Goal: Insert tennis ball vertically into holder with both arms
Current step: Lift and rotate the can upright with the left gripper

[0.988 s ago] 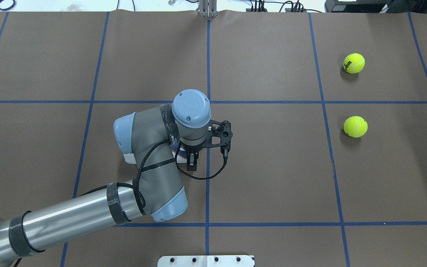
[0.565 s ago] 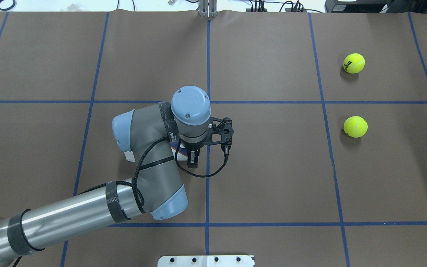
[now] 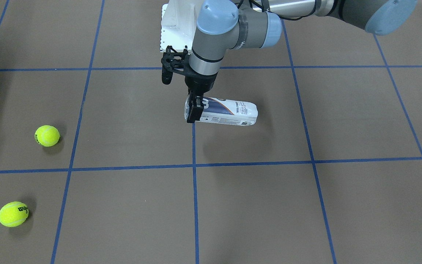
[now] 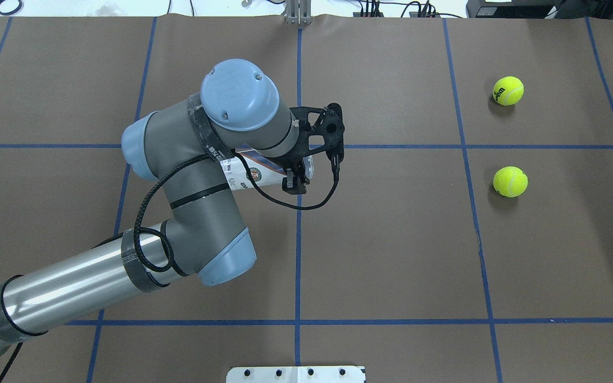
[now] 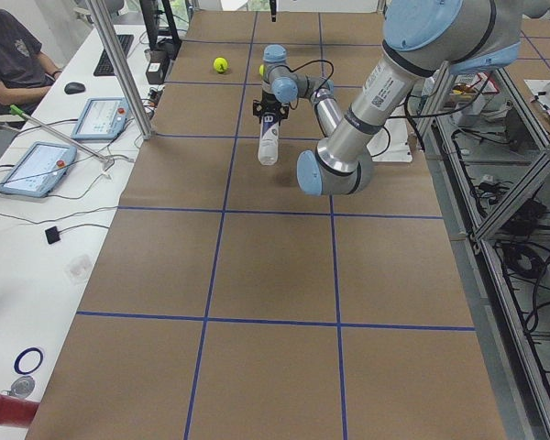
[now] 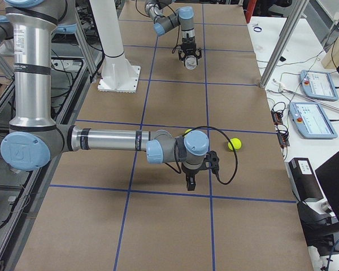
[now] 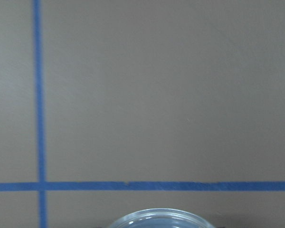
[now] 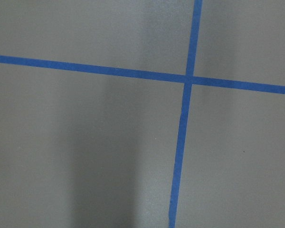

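Brown counter [image 4: 391,239] with blue grid lines, a flat surface on which a ball is likely to roll if nudged.

Left arm [image 4: 189,175] reaches over the holder from the robot's side and covers its far half in the overhead view. Right arm [image 6: 107,140] shows mainly in the exterior right view, stretched out low on the mouth side of the holder and well apart from it.

White pedestal base [image 3: 174,29] stands behind the holder, toward the robot.

Holder [image 3: 229,110] hangs above the counter, its shadow apart from it. Its long axis is roughly level and runs across the robot from left to right. The clear mouth end points to the robot's right. To take a ball vertically, the axis would have to swing a quarter turn, mouth up.

Two tennis balls, the farther [image 4: 508,90] and the nearer [image 4: 510,181], rest on the counter well beyond the holder's mouth end. The right arm is the nearer one to them.

Left gripper [image 3: 192,112] points down onto the holder, its jaws clamped on the wall just behind the mouth. Right gripper [image 6: 190,182] points down near the balls. Whether its jaws stand apart or together cannot be told.
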You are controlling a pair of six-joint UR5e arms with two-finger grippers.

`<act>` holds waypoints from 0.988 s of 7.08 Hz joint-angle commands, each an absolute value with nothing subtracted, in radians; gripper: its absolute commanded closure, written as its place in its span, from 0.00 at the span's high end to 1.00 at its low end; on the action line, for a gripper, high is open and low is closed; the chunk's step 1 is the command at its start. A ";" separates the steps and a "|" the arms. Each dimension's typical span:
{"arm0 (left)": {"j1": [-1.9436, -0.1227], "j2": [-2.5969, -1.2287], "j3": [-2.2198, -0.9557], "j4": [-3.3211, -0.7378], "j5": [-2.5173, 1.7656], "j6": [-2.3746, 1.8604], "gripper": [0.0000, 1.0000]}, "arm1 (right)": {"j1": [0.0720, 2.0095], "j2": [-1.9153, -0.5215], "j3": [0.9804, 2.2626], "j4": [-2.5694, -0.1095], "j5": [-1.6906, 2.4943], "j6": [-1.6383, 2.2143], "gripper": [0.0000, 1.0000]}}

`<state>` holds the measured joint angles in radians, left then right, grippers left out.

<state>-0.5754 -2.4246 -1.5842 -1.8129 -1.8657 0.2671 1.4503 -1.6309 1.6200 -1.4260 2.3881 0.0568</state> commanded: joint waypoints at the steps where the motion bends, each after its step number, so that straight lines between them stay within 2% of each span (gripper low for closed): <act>1: -0.595 -2.405 -1.565 -2.143 -1.865 0.068 0.79 | 1.450 -1.609 1.614 -1.388 2.390 0.058 0.99; 5: -0.598 -2.258 -1.478 -2.854 -1.737 -0.220 0.79 | 1.450 -1.569 1.588 -1.364 2.390 0.055 0.99; 7: -0.591 -2.201 -1.474 -3.018 -1.645 -0.280 0.79 | 1.450 -1.562 1.591 -1.364 2.391 0.057 1.00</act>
